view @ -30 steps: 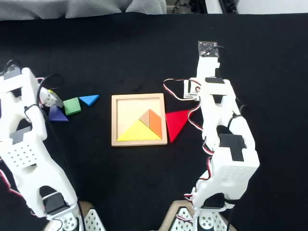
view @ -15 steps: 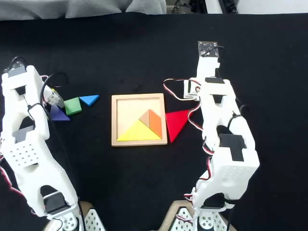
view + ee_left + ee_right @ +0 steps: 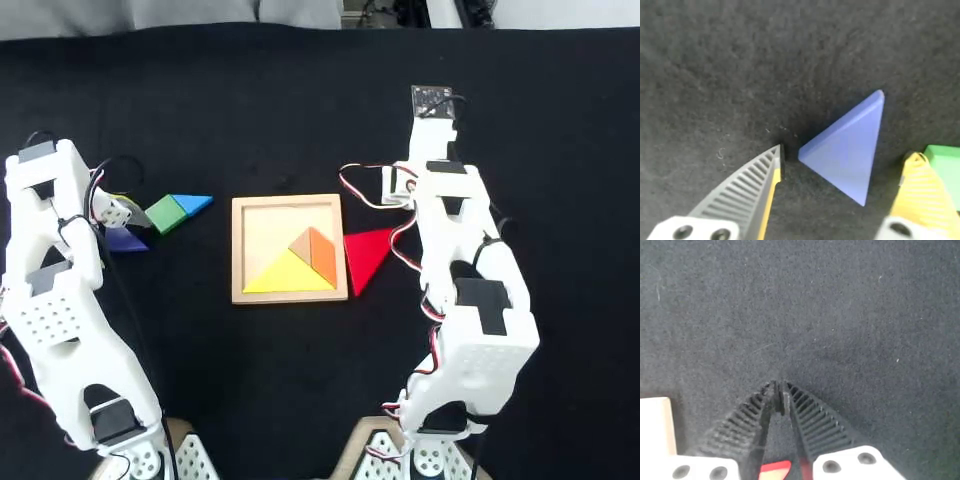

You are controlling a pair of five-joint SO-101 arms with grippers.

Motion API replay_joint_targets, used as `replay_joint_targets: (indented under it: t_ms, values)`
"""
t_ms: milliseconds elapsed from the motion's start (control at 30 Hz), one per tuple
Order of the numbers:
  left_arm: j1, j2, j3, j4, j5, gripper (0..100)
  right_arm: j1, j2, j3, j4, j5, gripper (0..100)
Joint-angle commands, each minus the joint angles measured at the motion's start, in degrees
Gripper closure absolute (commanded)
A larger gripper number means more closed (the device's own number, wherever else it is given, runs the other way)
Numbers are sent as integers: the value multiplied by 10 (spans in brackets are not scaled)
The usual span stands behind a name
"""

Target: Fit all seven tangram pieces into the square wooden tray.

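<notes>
Left fingers [image 3: 757, 182] wide, straddling a violet triangle [image 3: 845, 140] flat on the black surface [image 3: 300, 100]; green piece [image 3: 167, 213] and blue triangle [image 3: 190, 203] just beside. Tray [image 3: 290, 202], centre: holds yellow [image 3: 288, 272], tan [image 3: 303, 243] and orange [image 3: 323, 255] pieces; red triangle [image 3: 365, 255] lies against its right edge. Right fingers [image 3: 810, 420] pressed together, holding nothing.

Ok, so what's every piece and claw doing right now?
tray: part filled.
yellow triangle: in tray.
orange piece: in tray.
tan piece: in tray.
red triangle: outside, beside tray.
green square: outside, on table.
light blue triangle: outside, beside green square.
dark blue triangle: on table, not gripped.
left gripper: open, around dark blue triangle.
right gripper: shut, empty.
</notes>
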Motion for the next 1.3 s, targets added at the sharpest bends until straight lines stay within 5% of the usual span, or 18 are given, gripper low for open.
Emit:
replay_joint_targets:
  t_ms: [0,267,633,967,1267]
  values:
    - [9,-4,-10,-21,14,627,4,-4,-31,3,4,984]
    - [5,-4,-9,-29,11,755,4,-4,-31,3,4,984]
    - [-2,-11,-10,-27,9,758,4,-4,-31,3,4,984]
    - [-19,-9,-105,-25,-222,758,4,-4,-31,3,4,984]
    - [-7,-4,-66,33,-143,752,4,-3,-32,3,4,984]
